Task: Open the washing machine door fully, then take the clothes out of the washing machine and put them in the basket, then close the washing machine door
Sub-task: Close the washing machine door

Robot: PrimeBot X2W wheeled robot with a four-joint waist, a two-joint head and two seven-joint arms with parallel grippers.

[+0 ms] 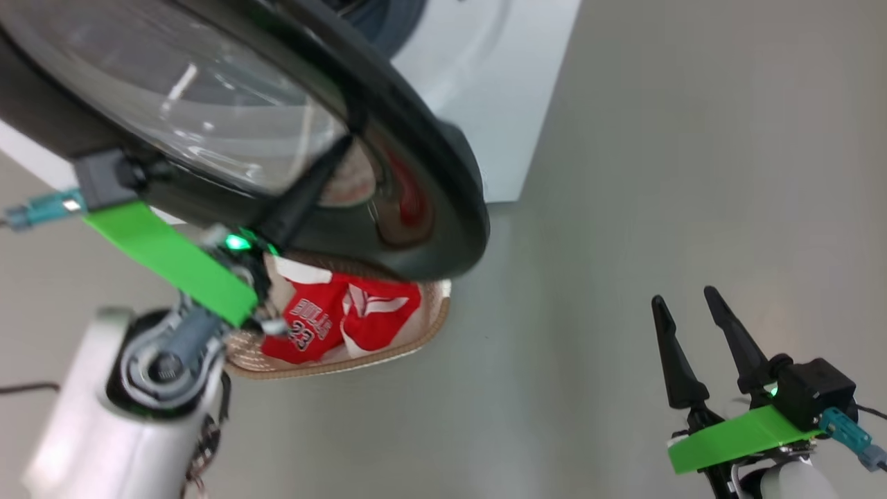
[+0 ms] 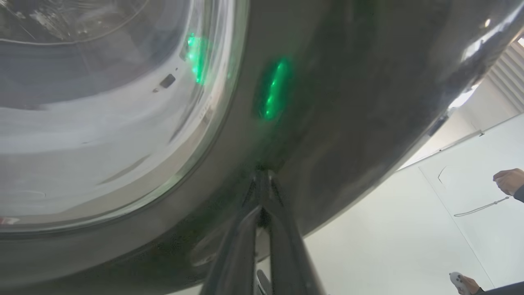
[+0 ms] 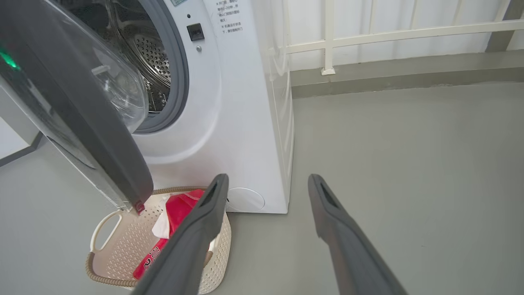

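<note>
1. Head view: the door [image 1: 429,208] hung open over the basket [image 1: 332,369], which held the red clothes [image 1: 332,319] on the floor [image 1: 624,173] just in front of the machine [image 1: 485,104]. The left gripper [image 1: 343,145] lay against the door, jaws closed and holding nothing. The right gripper [image 1: 682,294] hovered at the near right, well apart from the rest, jaws spread wide and empty.
2. Left wrist view: the two fingers [image 2: 241,246] were pinched together. Their tips touched the door's glossy dark ring just beside the glass, with nothing between them.
3. Right wrist view: the drum [image 3: 151,53] looked empty as far as it showed, and the clothes lay in the basket under the door's free edge. Opening and unloading therefore seemed done and only closing the door was left. The left gripper's contact looked like the start of that push.
4. Same view, the door's pose: hinged at the left, it stood upright and partly open. Its glass bowl faced right toward the drum and its free edge pointed near. Being round, it had no long axis.
</note>
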